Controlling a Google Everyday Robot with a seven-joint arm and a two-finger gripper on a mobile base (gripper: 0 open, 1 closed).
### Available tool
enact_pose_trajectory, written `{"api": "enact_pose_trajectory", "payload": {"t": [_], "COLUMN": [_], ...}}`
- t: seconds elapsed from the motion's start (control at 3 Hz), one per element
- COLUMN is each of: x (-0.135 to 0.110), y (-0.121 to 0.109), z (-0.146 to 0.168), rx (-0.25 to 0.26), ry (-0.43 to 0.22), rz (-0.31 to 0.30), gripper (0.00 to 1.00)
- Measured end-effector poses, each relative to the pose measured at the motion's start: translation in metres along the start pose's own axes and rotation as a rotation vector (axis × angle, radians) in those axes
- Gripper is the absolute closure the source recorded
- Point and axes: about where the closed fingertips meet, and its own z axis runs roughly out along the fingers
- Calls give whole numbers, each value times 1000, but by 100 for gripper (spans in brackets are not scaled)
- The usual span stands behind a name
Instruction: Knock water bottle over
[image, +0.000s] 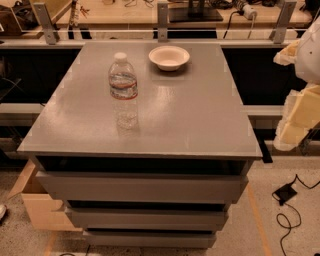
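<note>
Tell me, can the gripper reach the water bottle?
Probably yes. The gripper hangs beyond the right edge of the table, nothing stands between it and the upright water bottle, and the bowl sits farther back.

A grey cabinet (150, 187) with three drawer fronts fills the middle of the frame, its flat top catching a soft warm sheen. It stands on a pale speckled floor (280, 245), with a cardboard box (42, 212) at lower left and a black cable (287, 220) at lower right. Along the top edge runs a wooden desk (125, 17) behind metal brackets (162, 20), and the gripper (300, 117) sits at the right edge, beside the cabinet.
</note>
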Motion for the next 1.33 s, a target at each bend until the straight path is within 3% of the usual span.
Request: {"api": "enact_pose_trajectory", "payload": {"t": [0.33, 1.0, 1.33], "x": [0, -74, -111], "y": [0, -24, -30], "z": [0, 23, 43], "rx": [0, -31, -75], "ry": [0, -277, -417], "rz": [0, 9, 22], "gripper": [0, 0, 0]}}
